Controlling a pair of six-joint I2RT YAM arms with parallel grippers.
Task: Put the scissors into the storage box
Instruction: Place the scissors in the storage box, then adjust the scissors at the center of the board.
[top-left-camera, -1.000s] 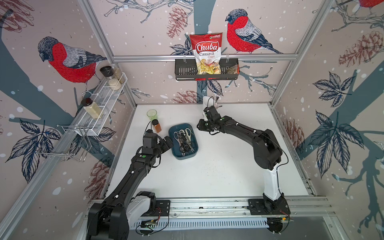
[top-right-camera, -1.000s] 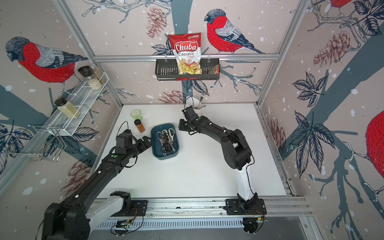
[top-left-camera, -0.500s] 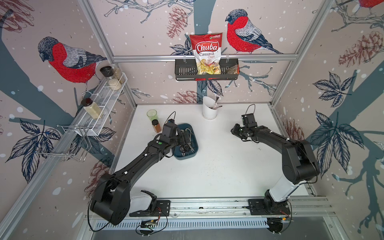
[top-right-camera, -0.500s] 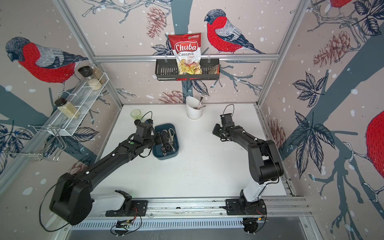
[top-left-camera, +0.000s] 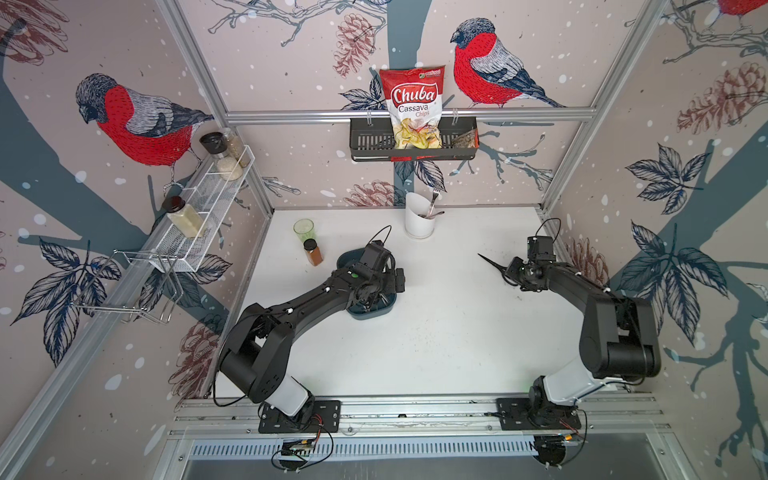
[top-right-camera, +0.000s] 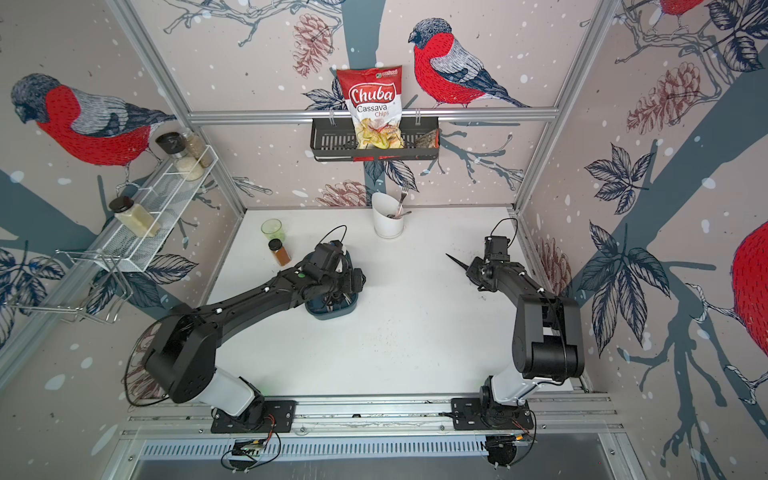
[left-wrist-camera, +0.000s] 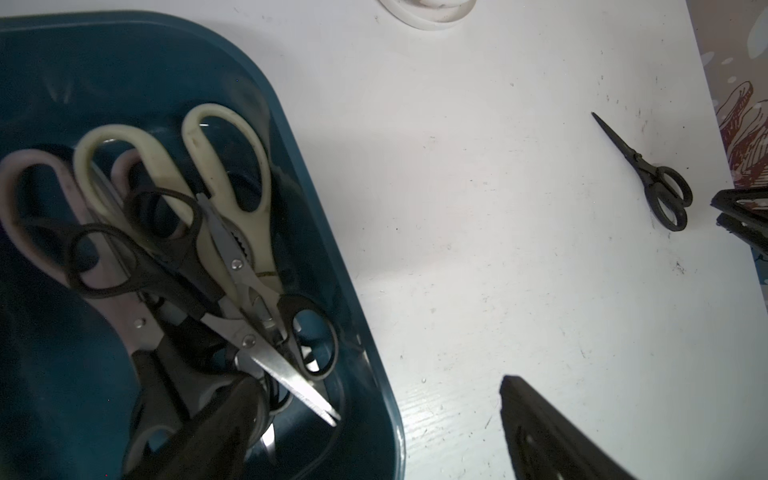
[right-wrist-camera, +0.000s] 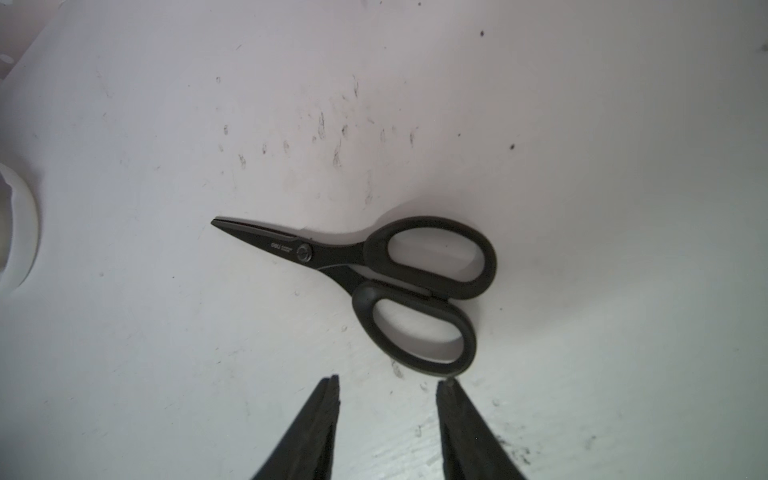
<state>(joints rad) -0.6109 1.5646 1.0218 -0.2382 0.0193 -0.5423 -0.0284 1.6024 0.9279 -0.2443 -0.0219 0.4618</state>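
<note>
The dark teal storage box (left-wrist-camera: 365, 332) holds several scissors, among them a cream-handled pair (left-wrist-camera: 232, 174), a pink-handled pair (left-wrist-camera: 25, 199) and black-handled ones (left-wrist-camera: 166, 257). My left gripper (left-wrist-camera: 374, 399) is open above the box's wall, one finger over the box and the other over the table. In both top views the left arm hides most of the box (top-left-camera: 370, 313) (top-right-camera: 332, 312). A small black pair of scissors (right-wrist-camera: 374, 266) (top-left-camera: 490, 263) (top-right-camera: 459, 262) lies flat on the table at the right. My right gripper (right-wrist-camera: 388, 384) hovers open just beside its handle loops, holding nothing.
A white cutlery cup (top-left-camera: 419, 220) with a fork stands at the back centre. A green glass (top-left-camera: 303, 228) and a spice jar (top-left-camera: 313, 252) stand behind and left of the box. A black wall basket (top-left-camera: 365, 145) holds a chips bag. A wire shelf (top-left-camera: 208, 208) hangs on the left wall.
My right arm swung from the back centre to the right side, came down by the black scissors, and its jaws widened. My left arm moved from left of the box to above it.
</note>
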